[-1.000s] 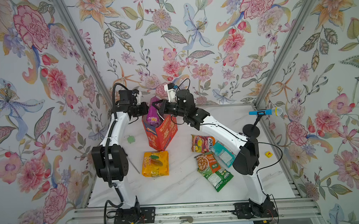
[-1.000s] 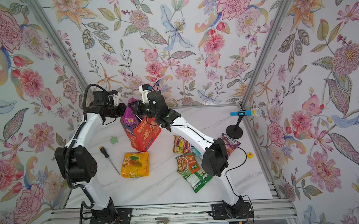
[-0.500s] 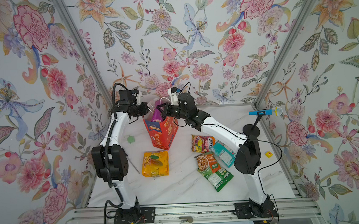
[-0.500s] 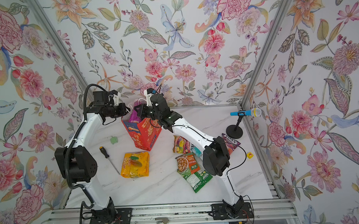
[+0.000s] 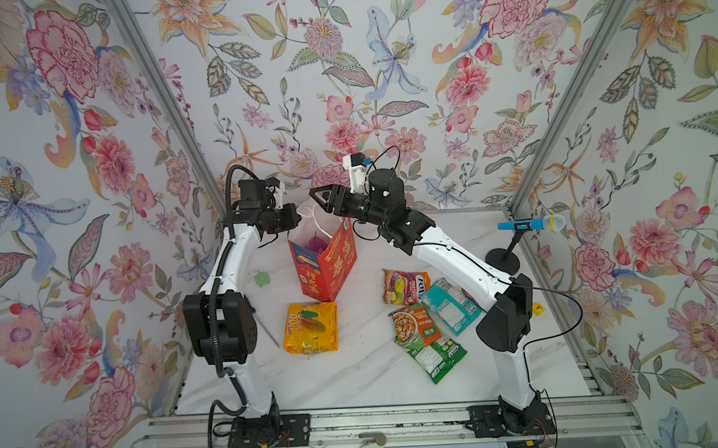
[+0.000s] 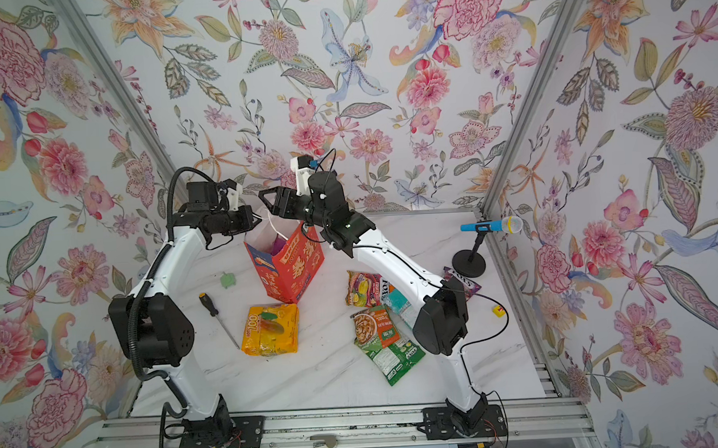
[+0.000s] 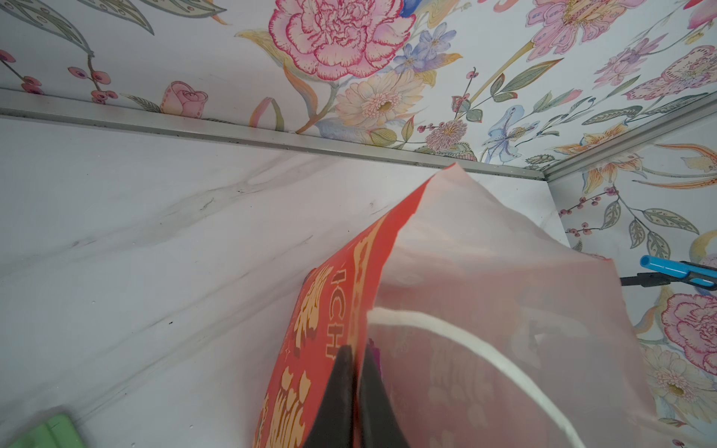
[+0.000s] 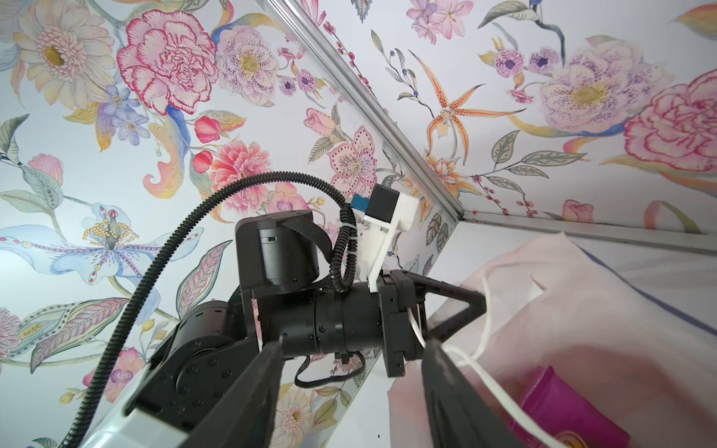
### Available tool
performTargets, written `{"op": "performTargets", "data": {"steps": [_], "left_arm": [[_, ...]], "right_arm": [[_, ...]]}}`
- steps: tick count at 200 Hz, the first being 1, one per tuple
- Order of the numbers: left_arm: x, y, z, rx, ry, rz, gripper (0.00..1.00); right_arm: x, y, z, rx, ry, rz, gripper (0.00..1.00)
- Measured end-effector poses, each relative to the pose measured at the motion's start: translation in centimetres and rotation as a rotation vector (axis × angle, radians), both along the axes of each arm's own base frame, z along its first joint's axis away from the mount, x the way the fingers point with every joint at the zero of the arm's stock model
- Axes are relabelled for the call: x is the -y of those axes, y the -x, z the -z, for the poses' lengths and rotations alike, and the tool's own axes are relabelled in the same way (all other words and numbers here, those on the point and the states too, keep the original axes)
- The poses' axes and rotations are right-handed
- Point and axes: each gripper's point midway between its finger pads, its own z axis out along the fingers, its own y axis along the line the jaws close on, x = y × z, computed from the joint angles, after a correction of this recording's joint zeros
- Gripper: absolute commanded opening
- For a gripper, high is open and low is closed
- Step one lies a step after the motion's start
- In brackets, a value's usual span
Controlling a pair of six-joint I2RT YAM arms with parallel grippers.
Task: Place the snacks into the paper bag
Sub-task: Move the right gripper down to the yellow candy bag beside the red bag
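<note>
The left pincer [image 7: 357, 353] pinched the rim of the red-orange paper gift bag [image 5: 328, 264]. The right pincer [image 5: 322, 199] hung wide and empty over it, a shiny purple packet [image 8: 562, 411] inside. The fruit-printed red packet [image 5: 406, 287] lay beside the bag, nearer the right arm [image 5: 454, 254].

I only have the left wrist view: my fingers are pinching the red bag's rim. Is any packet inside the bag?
Observer: Yes. The right wrist view shows a purple packet down inside the paper bag.
Operator: Is the other gripper carrying anything?
Observer: No. The right gripper is open and empty, up by the bag's mouth.
Operator: Which packet lies closest to the bag?
Observer: The yellow-orange packet, flat on the table just on the arm-base side of the bag.
</note>
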Motion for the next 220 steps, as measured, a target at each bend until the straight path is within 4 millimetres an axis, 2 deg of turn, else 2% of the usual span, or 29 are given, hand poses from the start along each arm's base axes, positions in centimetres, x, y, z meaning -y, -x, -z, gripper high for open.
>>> {"op": "performTargets", "data": {"steps": [18, 34, 97, 122, 158, 175, 194, 220], "left_arm": [[0.0, 0.0, 0.0, 0.000, 0.000, 0.000, 0.08], [0.0, 0.0, 0.0, 0.000, 0.000, 0.000, 0.08], [0.0, 0.0, 0.0, 0.000, 0.000, 0.000, 0.10], [0.0, 0.0, 0.0, 0.000, 0.000, 0.000, 0.10], [0.0, 0.0, 0.0, 0.000, 0.000, 0.000, 0.10], [0.0, 0.0, 0.0, 0.000, 0.000, 0.000, 0.10], [0.0, 0.0, 0.0, 0.000, 0.000, 0.000, 0.10], [0.0, 0.0, 0.0, 0.000, -0.001, 0.000, 0.10]], "right_arm": [[0.8, 0.7, 0.5, -0.012, 0.031, -0.007, 0.60], [1.8, 1.9, 1.8, -0.029, 0.085, -0.009, 0.60], [8.1, 8.0, 6.0, -0.065, 0.259, 0.011, 0.60], [8.8, 10.4, 10.5, -0.133, 0.330, -0.005, 0.59], [7.4, 14.1, 20.8, -0.309, 0.485, -0.092, 0.53], [6.4, 15.4, 24.7, -0.390, 0.520, -0.141, 0.48], [5.5, 16.2, 27.6, -0.443, 0.547, -0.171, 0.46], [4.8, 16.2, 29.7, -0.480, 0.559, -0.182, 0.46]]}}
